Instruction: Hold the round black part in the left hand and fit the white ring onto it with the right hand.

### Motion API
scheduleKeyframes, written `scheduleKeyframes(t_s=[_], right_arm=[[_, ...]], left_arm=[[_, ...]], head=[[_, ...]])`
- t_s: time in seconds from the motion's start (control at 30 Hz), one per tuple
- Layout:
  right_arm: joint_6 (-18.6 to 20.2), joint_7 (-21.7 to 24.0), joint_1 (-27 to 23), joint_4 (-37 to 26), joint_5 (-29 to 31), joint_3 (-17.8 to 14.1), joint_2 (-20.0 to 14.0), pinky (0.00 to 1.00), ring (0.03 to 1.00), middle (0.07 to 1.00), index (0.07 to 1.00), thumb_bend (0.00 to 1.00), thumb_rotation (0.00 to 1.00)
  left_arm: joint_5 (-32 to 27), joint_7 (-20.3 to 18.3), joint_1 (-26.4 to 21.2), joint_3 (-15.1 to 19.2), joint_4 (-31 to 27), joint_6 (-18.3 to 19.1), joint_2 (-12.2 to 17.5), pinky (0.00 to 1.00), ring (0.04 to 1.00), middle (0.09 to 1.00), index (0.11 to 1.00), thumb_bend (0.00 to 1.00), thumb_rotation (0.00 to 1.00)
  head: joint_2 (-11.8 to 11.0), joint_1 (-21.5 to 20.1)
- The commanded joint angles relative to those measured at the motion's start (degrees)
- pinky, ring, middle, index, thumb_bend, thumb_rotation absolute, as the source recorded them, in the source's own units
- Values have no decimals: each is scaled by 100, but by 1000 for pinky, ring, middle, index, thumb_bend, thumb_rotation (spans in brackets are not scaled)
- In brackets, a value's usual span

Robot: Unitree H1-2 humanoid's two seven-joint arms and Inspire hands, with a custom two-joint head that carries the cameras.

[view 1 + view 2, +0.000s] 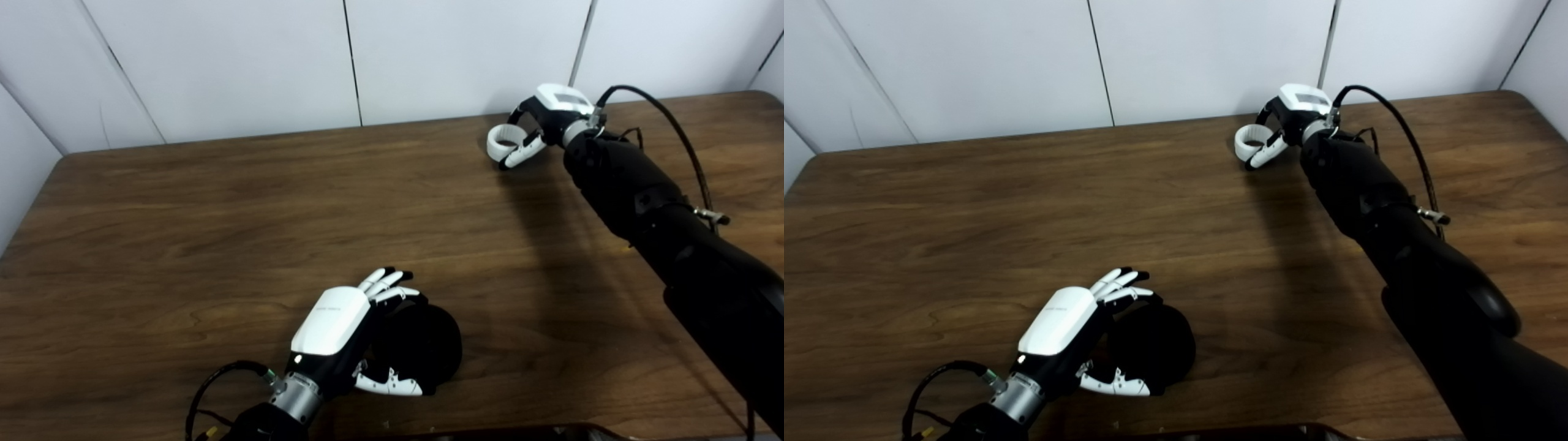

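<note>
The round black part (429, 346) lies on the wooden table (184, 233) near the front edge. My left hand (358, 334) is around it, fingers curled over its top and thumb below it; it also shows in the right eye view (1090, 334). The white ring (503, 141) is at the back of the table, right of centre. My right hand (542, 125) is on it, with fingers and thumb closed on the ring; whether it rests on the table I cannot tell. The ring also shows in the right eye view (1251, 142).
A white panelled wall (367, 55) stands behind the table's far edge. A black cable (667, 122) loops over my right forearm. A dark object (520, 432) shows at the bottom edge.
</note>
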Motion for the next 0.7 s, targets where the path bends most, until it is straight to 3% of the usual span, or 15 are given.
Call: scheduleKeyframes(t_s=[0.0, 0.67], right_arm=[[-31, -161, -415, -51, -20, -23, -34, 871, 960, 901, 702, 849, 322], [-2, -174, -381, 76, -38, 5, -10, 873, 960, 898, 675, 833, 277]], left_arm=[[3, -302, 128, 7, 140, 255, 130, 784, 966, 932, 732, 873, 346], [23, -318, 139, 3, 95, 271, 140, 791, 966, 929, 731, 870, 354]], head=[[7, -4], [31, -4]])
